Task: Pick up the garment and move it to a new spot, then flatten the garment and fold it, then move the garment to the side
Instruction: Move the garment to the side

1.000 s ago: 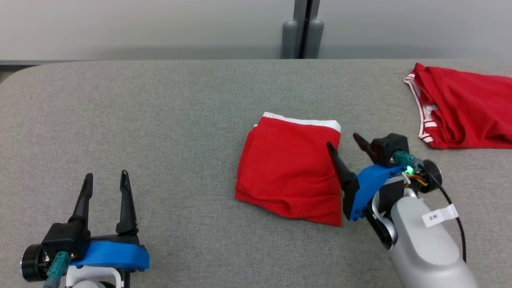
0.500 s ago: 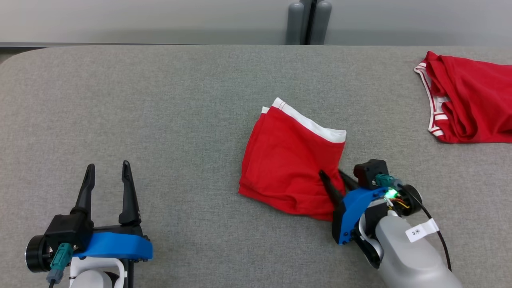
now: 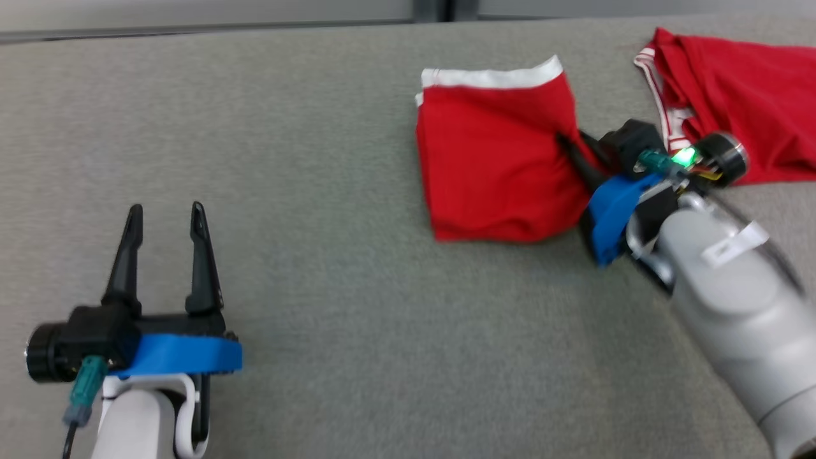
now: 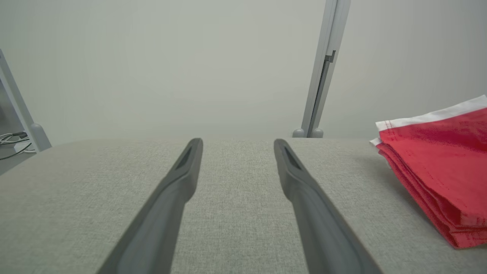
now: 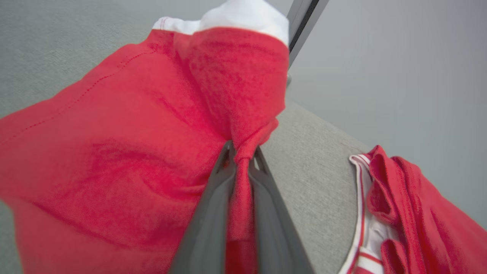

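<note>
The folded red shorts (image 3: 491,166) have been dragged near the red shirt (image 3: 733,89), one edge pinched by the right claw (image 3: 572,138); the left claw (image 3: 162,217) is held spread, well apart from the shirt.

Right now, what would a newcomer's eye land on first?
The folded red garment on the grey table, right of centre, its edge pinched by the right gripper. Beside it, at the far right, lies a second, crumpled red garment. The left gripper is open at the lower left, holding nothing.
</note>
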Available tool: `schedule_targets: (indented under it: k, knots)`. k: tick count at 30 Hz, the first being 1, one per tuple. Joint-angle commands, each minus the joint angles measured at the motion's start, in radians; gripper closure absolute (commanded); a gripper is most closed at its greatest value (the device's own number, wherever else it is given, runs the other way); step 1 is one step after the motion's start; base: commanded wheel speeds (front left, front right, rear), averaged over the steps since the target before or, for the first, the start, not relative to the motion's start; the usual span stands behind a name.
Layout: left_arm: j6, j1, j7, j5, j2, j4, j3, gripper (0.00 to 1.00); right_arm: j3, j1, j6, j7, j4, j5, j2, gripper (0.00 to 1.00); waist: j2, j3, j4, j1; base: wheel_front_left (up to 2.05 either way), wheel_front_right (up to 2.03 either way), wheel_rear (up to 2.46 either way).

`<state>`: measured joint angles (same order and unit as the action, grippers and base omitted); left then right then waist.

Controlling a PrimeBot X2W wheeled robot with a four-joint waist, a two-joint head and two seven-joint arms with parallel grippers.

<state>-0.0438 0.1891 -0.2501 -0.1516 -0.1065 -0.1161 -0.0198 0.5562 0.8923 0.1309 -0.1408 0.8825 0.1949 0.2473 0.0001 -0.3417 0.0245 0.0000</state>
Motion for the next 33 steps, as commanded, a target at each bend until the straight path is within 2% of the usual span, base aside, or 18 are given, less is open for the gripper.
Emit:
schedule_targets:
  k: [1, 5, 13, 19, 24, 31, 32, 33]
  knots:
    - [0.004, 0.016, -0.005, 0.007, -0.008, 0.008, -0.004, 0.0, 0.013, 0.026, 0.0, 0.005, -0.009, 0.013, 0.026, 1.0, -0.0001, -0.013, 0.011, 0.0, 0.0, 0.0, 0.0]
    - [0.007, 0.027, 0.007, 0.022, -0.036, 0.052, 0.0, 0.0, 0.071, 0.115, 0.0, 0.019, -0.074, 0.075, 0.121, 1.0, -0.0001, -0.079, 0.079, 0.0, 0.0, 0.0, 0.0]
    - [0.019, 0.021, 0.069, 0.048, -0.096, 0.191, 0.018, 0.0, 0.102, 0.222, 0.0, 0.043, -0.172, 0.211, 0.293, 1.0, -0.0001, -0.178, 0.22, 0.0, 0.0, 0.0, 0.0]
    - [0.014, 0.041, 0.136, 0.067, -0.141, 0.312, 0.024, 0.0, 0.113, 0.293, 0.0, 0.076, -0.175, 0.277, 0.396, 1.0, -0.0001, -0.254, 0.278, 0.0, 0.0, 0.0, 0.0]
    - [0.012, 0.062, 0.168, 0.073, -0.161, 0.366, 0.021, 0.0, 0.129, 0.36, 0.0, 0.095, -0.113, 0.289, 0.406, 1.0, -0.0001, -0.295, 0.287, 0.0, 0.0, 0.0, 0.0]
    - [0.017, 0.083, 0.178, 0.073, -0.165, 0.39, 0.013, 0.0, 0.134, 0.464, 0.0, 0.103, 0.089, 0.25, 0.35, 1.0, -0.0001, -0.337, 0.259, 0.0, 0.0, 0.0, 0.0]
    - [0.018, 0.085, 0.176, 0.072, -0.165, 0.391, 0.012, 0.0, 0.133, 0.479, 0.0, 0.097, 0.123, 0.234, 0.343, 0.79, -0.0001, -0.342, 0.253, 0.0, 0.0, 0.0, 0.0]
    - [0.019, 0.087, 0.174, 0.072, -0.165, 0.391, 0.013, 0.0, 0.133, 0.492, 0.0, 0.091, 0.154, 0.217, 0.335, 0.2, -0.0001, -0.345, 0.248, 0.0, 0.0, 0.0, 0.0]
